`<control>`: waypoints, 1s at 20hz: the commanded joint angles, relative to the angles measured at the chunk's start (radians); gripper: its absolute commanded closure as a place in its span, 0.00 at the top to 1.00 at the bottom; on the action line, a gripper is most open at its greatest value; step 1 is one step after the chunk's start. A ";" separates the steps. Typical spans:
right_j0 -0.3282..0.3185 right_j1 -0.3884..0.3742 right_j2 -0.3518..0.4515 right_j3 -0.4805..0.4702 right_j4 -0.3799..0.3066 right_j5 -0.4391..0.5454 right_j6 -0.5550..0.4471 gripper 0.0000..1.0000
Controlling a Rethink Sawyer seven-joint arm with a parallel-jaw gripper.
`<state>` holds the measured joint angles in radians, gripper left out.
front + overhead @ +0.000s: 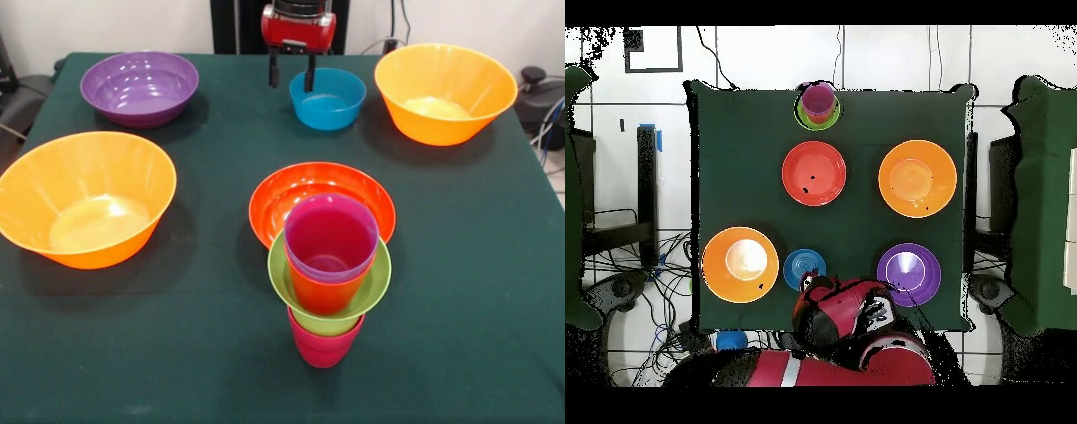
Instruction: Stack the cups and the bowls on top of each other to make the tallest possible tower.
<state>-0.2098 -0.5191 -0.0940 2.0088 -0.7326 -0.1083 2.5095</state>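
On the green worktop [177,353] the tower [328,278] stands at lower centre of the front view: a crimson cup [323,346] at the bottom, a small lime bowl [369,291] on it, an orange-red cup [322,293] in that bowl, and a purple cup [331,237] nested on top. In the overhead view the tower [818,105] sits at the top edge of the worktop. Just behind it lies the red-orange bowl [287,190]. One orange bowl [86,199] is at left, the other [445,93] at upper right, the purple bowl [139,87] at upper left. The end effector [292,75] hangs at top centre, its fingers apart and holding nothing, beside the blue bowl [328,99]. No readable writing shows on any piece.
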 commanded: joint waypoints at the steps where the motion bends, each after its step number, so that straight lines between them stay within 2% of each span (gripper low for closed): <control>1: 0.016 0.051 0.074 -0.043 0.042 0.069 0.040 1.00; 16: 0.058 0.202 0.024 -0.146 0.073 -0.026 0.061 1.00; 20: 0.064 0.219 0.019 -0.158 0.077 -0.040 0.061 1.00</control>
<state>-0.1653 -0.3894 -0.1318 1.9864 -0.7068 -0.1135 2.5095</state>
